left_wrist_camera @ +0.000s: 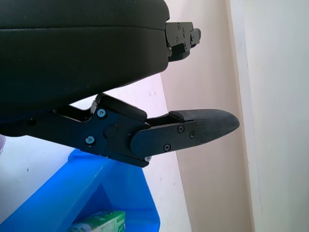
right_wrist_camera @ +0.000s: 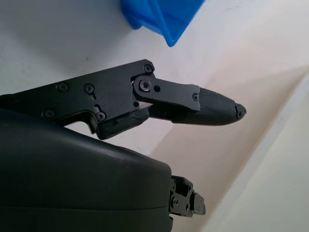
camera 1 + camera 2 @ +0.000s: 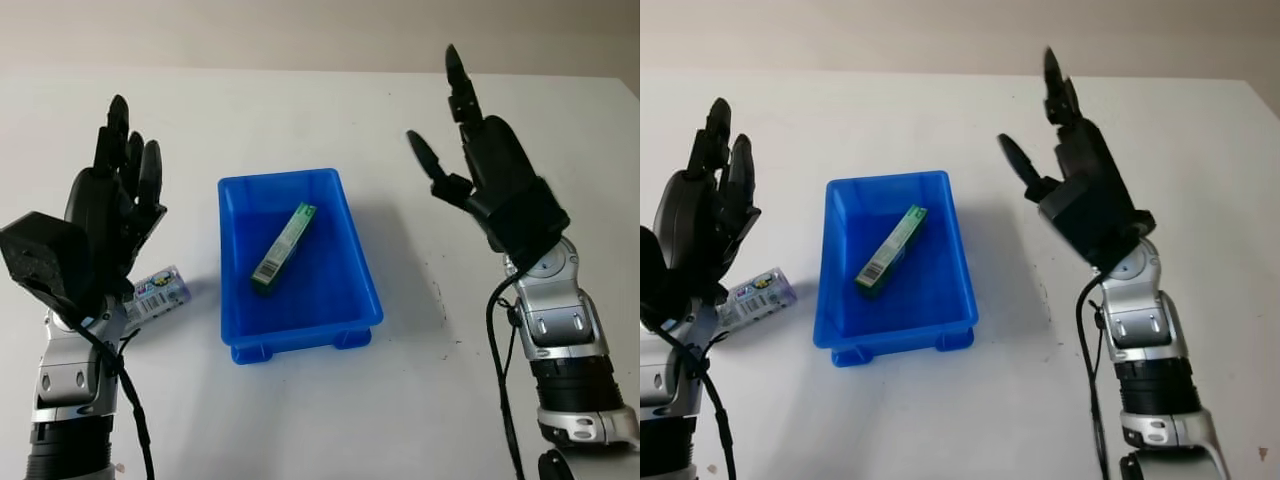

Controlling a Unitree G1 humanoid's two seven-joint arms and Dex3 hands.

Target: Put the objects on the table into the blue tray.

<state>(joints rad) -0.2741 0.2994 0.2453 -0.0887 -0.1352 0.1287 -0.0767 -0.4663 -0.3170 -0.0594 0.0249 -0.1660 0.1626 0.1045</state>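
— What sits closest to the robot?

— The two arms, rising from the bottom edge. The left hand (image 3: 105, 225) is raised above the table (image 3: 420, 400) at the left side, well left of the blue tray (image 3: 355, 270); it is open and holds nothing. Just beside and partly under it, on the table, lies a small packet (image 3: 160, 291) with a colourful printed label (the print is too small to read). The hand hides the packet's near end, so I cannot tell whether they touch.

— And the tray itself?

— It stands in the middle of the table, its long sides running away from the robot. Inside it lies a green box (image 3: 284, 246), long and narrow, set on a slant — one end with a white barcode patch nearer the robot, the other end pointing toward the far right corner of the tray. From the left wrist view, a corner of the tray and a bit of the green box (image 1: 99, 222) can be seen past the black finger (image 1: 193, 129).

— The other hand?

— The right hand (image 3: 485, 165) is held up to the right of the tray and a little farther back, apart from it. It is open too, empty — fingers extended, one pointing away toward the far edge of the table. From its wrist view a blue corner of the tray (image 2: 161, 14) appears beyond one finger (image 2: 203, 105).

— Beyond that?

— Bare white tabletop up to a pale wall (image 3: 320, 30).
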